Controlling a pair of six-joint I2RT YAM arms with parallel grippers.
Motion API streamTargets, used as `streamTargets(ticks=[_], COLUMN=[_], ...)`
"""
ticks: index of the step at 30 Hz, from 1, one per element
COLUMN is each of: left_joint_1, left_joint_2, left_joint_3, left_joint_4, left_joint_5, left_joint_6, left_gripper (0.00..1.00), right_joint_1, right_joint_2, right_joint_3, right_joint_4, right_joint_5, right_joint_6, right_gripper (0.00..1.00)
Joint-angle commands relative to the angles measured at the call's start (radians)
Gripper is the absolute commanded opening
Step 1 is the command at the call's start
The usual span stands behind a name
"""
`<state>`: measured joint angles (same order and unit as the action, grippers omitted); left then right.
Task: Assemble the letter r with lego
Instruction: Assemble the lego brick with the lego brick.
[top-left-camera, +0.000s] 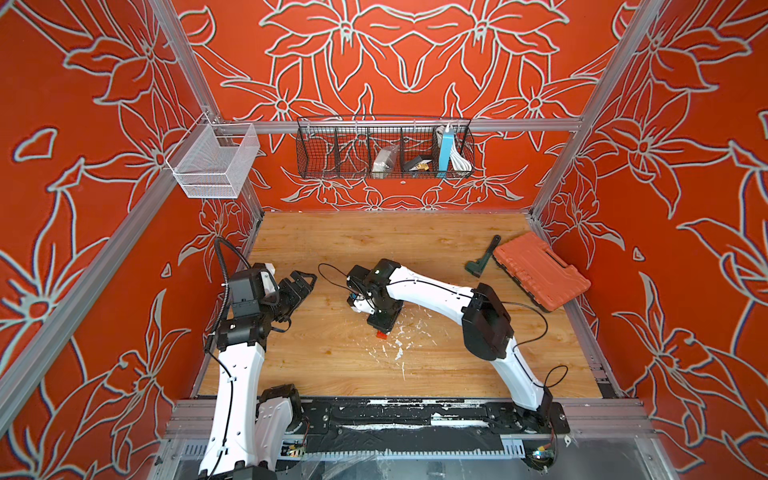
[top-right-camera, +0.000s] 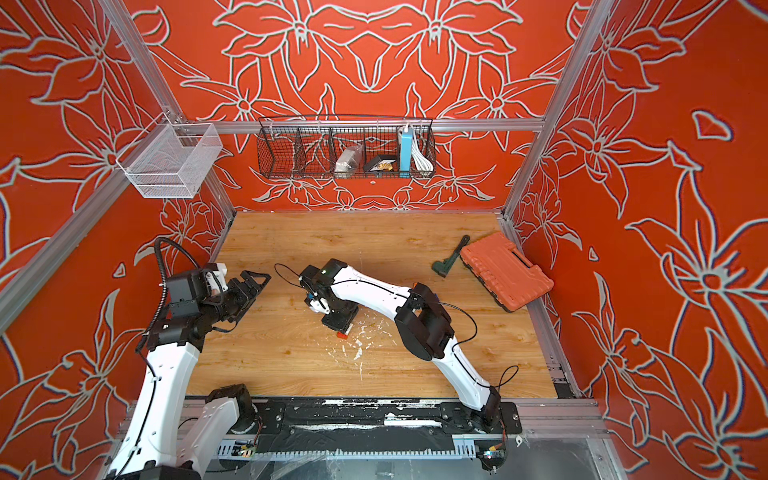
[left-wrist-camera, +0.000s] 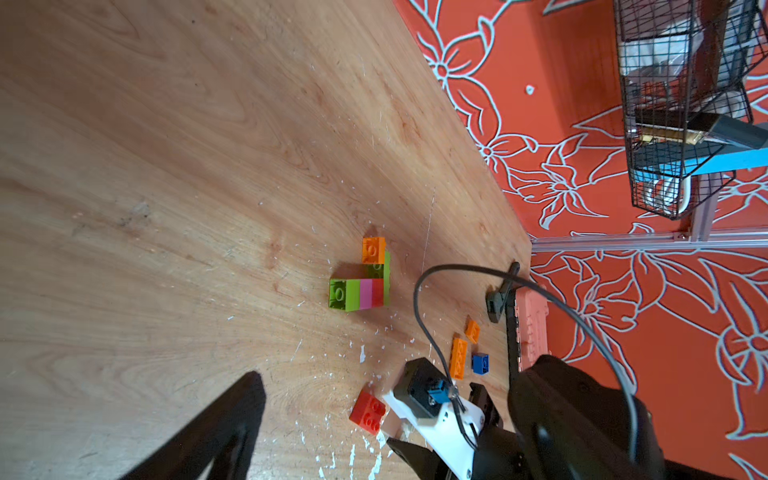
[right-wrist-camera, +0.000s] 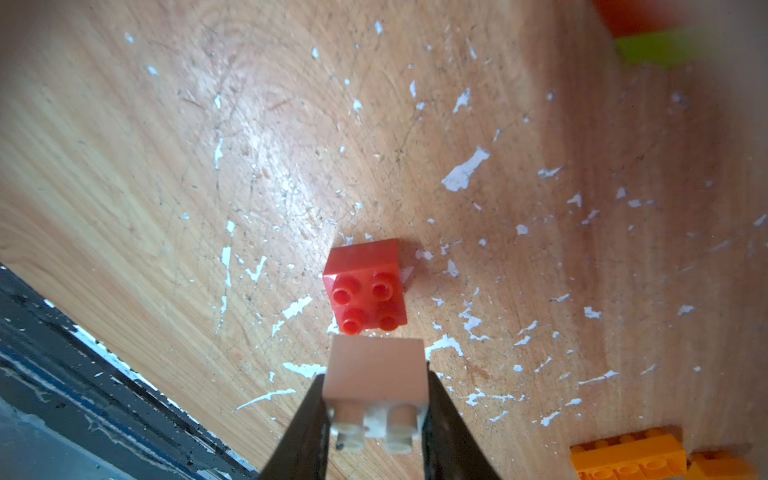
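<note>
Right gripper (right-wrist-camera: 376, 415) is clamped tight on a white brick (right-wrist-camera: 376, 374), squeezing it from both sides, studs pointing back toward the wrist. The red brick (right-wrist-camera: 365, 291) sits studs-up on the table (right-wrist-camera: 166, 166) just past the gripper's tips; can't tell if the two bricks touch. A couple of orange bricks (right-wrist-camera: 627, 457) lie off to one side of it. Left gripper (top-left-camera: 306, 291) hangs with its jaws spread wide and nothing in them. The lime, pink, red and orange build (left-wrist-camera: 361, 286) lies out ahead of it, well apart.
</note>
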<state>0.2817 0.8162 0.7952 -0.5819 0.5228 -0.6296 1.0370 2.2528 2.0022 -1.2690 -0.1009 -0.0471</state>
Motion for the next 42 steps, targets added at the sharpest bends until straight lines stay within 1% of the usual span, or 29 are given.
streamTargets(ticks=[1,12,28,42], left_joint_1=[0.005,0.006,0.005,0.006], left_joint_2=[-0.011,-0.005,0.001,0.008], left_joint_3=[0.022,0.042,0.066,0.069], left_joint_4=[-0.05,-0.065,-0.081,-0.082], left_joint_5=[-0.037,-0.037,-0.031,-0.025], left_joint_6=[0.032,0.039,0.048,0.053], left_gripper=[0.95,0.94,0.94,0.94], right_joint_1=[0.008,0.02,0.032,0.032], right_joint_2=[0.028,0.081,0.133,0.164], right_joint_3=[0.045,0.112,0.174,0.175], right_joint_4=[-0.054,-0.093,-0.116,-0.116], right_joint_5=[0.01,-0.005,0.045,0.065], right_joint_6=[-0.029,-0.066,-0.105,-0.119], right_gripper=[0.0,0.0,0.0,0.0])
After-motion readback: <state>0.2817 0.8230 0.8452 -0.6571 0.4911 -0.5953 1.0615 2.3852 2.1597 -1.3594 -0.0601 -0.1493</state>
